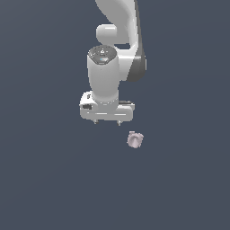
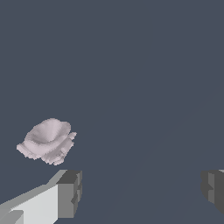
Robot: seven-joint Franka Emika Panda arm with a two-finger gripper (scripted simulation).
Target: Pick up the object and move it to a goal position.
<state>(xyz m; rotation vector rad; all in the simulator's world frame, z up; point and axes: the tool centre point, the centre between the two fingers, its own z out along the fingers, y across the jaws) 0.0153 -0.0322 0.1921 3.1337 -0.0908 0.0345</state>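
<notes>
Clearly the end effector point(image 1: 107, 122) hangs released, fingers wide apart, holding nothing. The object point(image 1: 134, 139), a small pale lilac lumpy cup, lies just right of and below it in the exterior view, outside the fingers. It looks light and stiff; its uneven rim may slip, so gripping across the cup body seems safest.

You're in a bare simulated test scene, not a real room: flat uniform slate-blue ground point(image 1: 45, 188) fills both views (no walls, no furniture), and the white arm point(image 1: 108, 76) and lumpy pale object point(image 1: 134, 139) look like untextured, shadowless renders.
</notes>
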